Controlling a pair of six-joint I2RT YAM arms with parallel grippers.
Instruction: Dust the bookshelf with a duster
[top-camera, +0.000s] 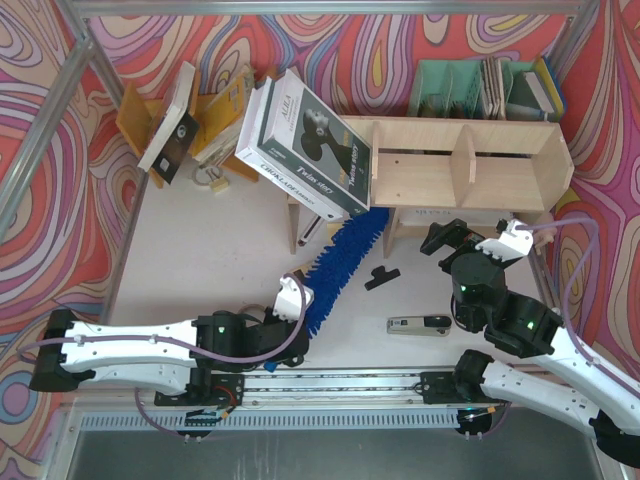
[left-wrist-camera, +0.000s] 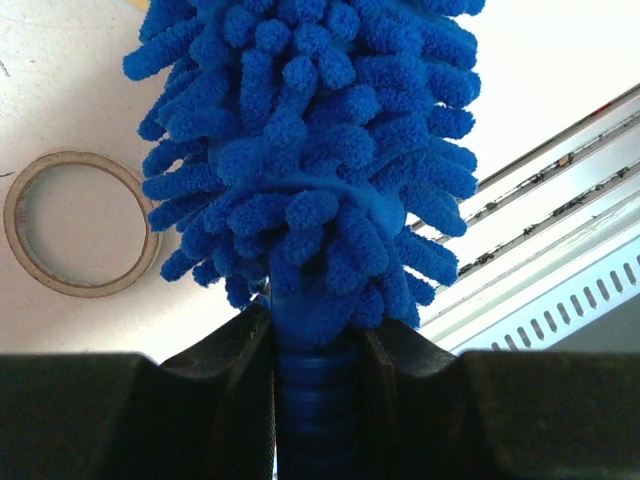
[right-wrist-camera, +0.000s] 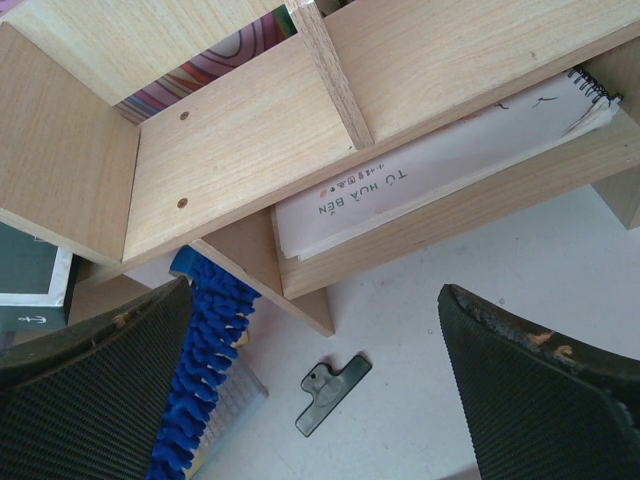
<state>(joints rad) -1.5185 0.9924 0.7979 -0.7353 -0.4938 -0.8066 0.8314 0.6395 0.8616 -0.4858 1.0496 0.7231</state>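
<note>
Clamping the duster (top-camera: 345, 255) is the left pincer (left-wrist-camera: 318, 345) (the right pincer (right-wrist-camera: 315, 290) gapes open).

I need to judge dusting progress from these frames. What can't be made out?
- Top view: the duster runs its far end under the leaning book and bookshelf; contact with the wood cannot be told.
- Left wrist view: its handle shows between the fingers of the left gripper but is cut off by the bottom of the frame.
- Right wrist view: the spiral notebook is partly hidden by shelf boards; the open right gripper has its fingers cut off by the frame.
</note>
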